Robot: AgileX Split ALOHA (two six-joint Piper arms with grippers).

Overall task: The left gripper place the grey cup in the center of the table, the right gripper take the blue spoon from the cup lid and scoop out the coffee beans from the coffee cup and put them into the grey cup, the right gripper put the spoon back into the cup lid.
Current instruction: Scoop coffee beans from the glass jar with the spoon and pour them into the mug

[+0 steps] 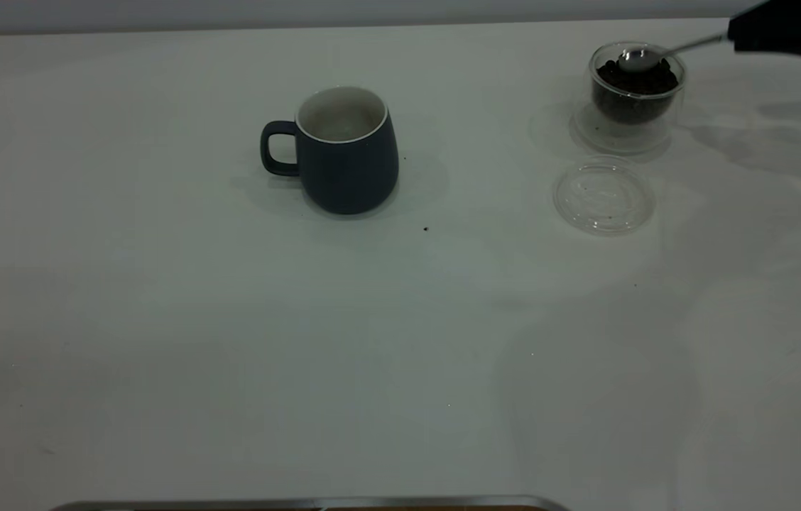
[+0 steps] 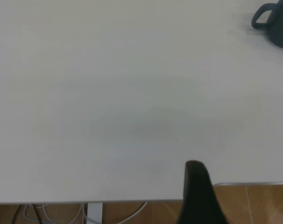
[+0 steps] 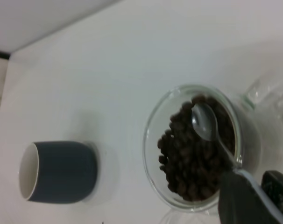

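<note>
The grey cup (image 1: 347, 152) stands upright near the middle of the table (image 1: 230, 341), its handle to the left and its white inside showing nothing; it also sits at the edge of the left wrist view (image 2: 274, 23). At the far right, the coffee cup (image 1: 635, 106) holds coffee beans (image 3: 193, 158). My right gripper (image 3: 265, 196) is shut on the handle of the blue spoon (image 3: 204, 121), whose bowl lies on top of the beans. The cup lid (image 1: 604, 195) lies bare in front of the coffee cup. My left gripper (image 2: 197, 186) hangs over the table's edge, far from the cup.
A few dark specks (image 1: 425, 228) lie on the table right of the grey cup. A metal strip (image 1: 301, 504) runs along the near edge. Cables (image 2: 38, 212) hang below the table edge near the left arm.
</note>
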